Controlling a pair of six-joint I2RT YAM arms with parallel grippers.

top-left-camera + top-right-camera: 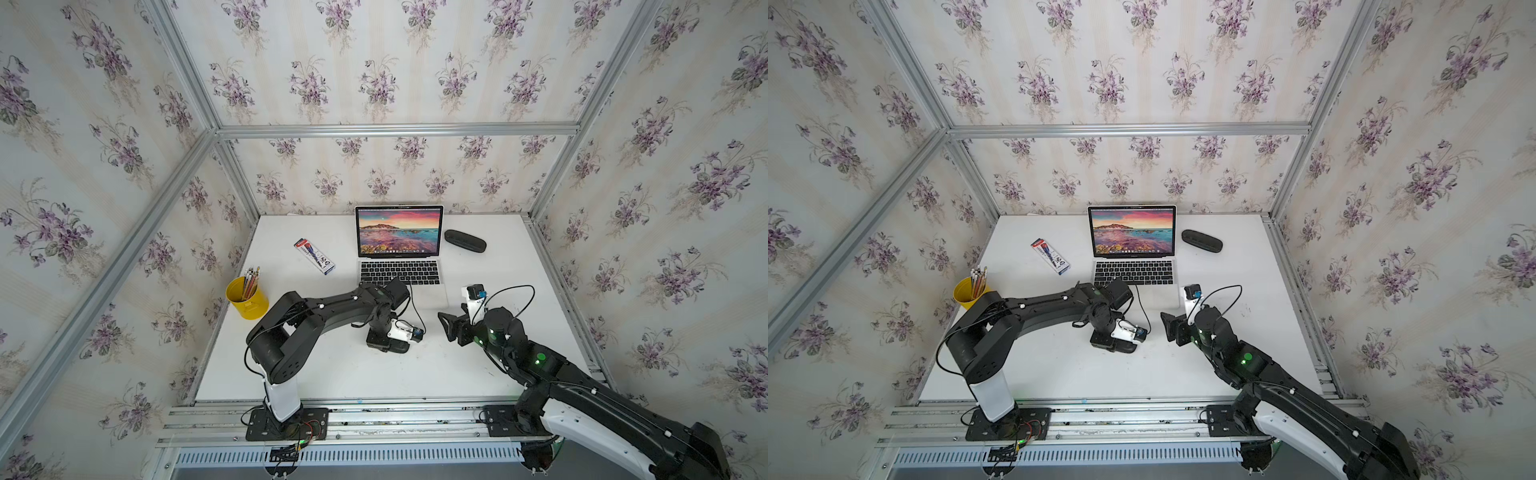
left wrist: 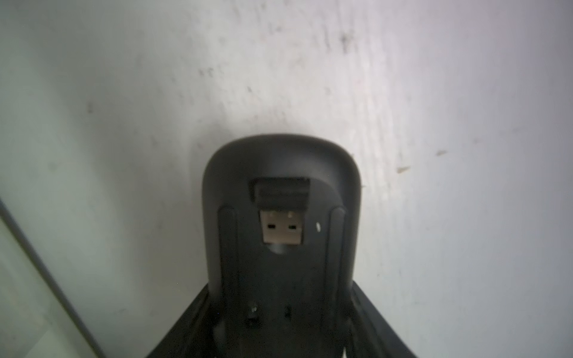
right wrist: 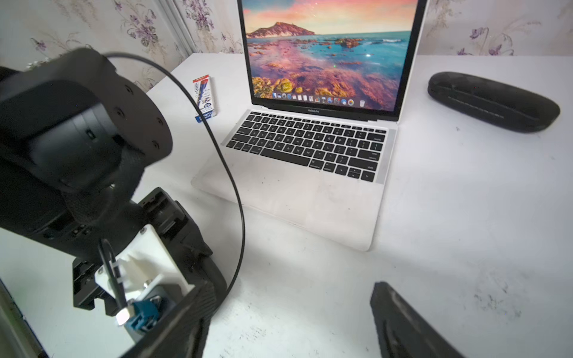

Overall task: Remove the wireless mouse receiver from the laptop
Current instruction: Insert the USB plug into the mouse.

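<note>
Left wrist view looks down the left gripper (image 2: 280, 288) onto a black mouse (image 2: 279, 155) lying underside up on the white table (image 2: 434, 217). The receiver (image 2: 281, 210) sits in a recess in that underside. Its black cap points to the mouse's far end and its silver plug faces the camera, with 2 small holes showing in the plug. The gripper's 2 fingers (image 2: 186, 319) come in from either side and meet the mouse's flanks at its near end, so the jaws are pressed in on the mouse. Neither finger touches the receiver itself.

Both top views show this gripper pointing down at the table in front of the laptop (image 1: 400, 272), a little apart from its front edge. The laptop is open, with a pink-orange seascape on its screen.

The right gripper (image 3: 294, 285) hangs near the laptop's front corner on the robot's right, apart from the left gripper. In the right wrist view its 2 fingers (image 3: 403, 322) are spread wide, with table showing between them.

A long black case (image 1: 465, 241) lies beside the screen on the robot's right. A pen pack (image 1: 314, 256) lies on the other side of the laptop. A yellow cup (image 1: 246, 299) of pencils (image 1: 251, 278) stands at the table's left edge.
</note>
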